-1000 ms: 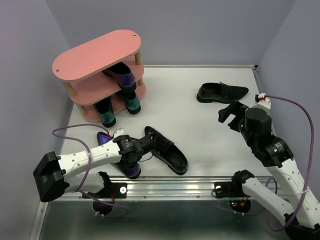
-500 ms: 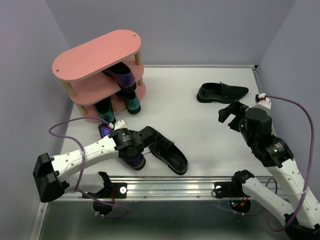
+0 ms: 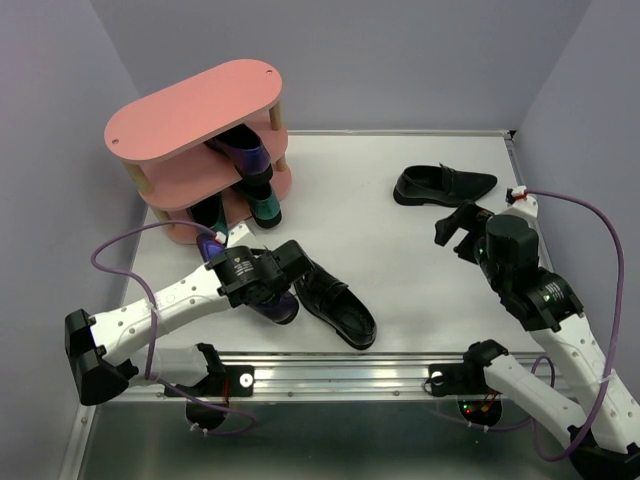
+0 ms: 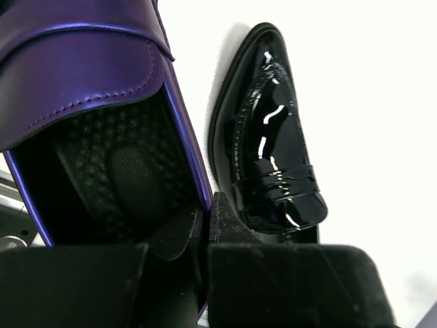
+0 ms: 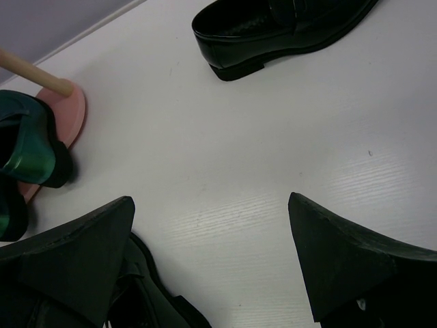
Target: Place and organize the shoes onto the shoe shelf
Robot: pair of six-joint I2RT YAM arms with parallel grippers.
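The pink shoe shelf (image 3: 190,110) stands at the back left, with a purple shoe (image 3: 245,150) on its middle board and two green shoes (image 3: 265,205) lower down. My left gripper (image 3: 283,262) is shut on the side wall of a second purple shoe (image 3: 278,305). In the left wrist view one finger is inside that shoe (image 4: 89,68) and one outside, with the gripper (image 4: 205,219) pinching its rim. A glossy black loafer (image 3: 335,300) lies just right of it (image 4: 273,157). My right gripper (image 3: 462,230) is open and empty (image 5: 212,239) above the table, near a matte black loafer (image 3: 443,185).
In the right wrist view the matte loafer (image 5: 273,27) is at the top, a green shoe (image 5: 27,147) and the shelf's base (image 5: 72,109) are at the left, and the glossy loafer (image 5: 150,301) is at the bottom left. Purple walls enclose the table; a metal rail (image 3: 330,375) runs along the near edge.
My left arm has swung the purple shoe away from the front rail, up and toward the shelf. The right arm has barely moved.
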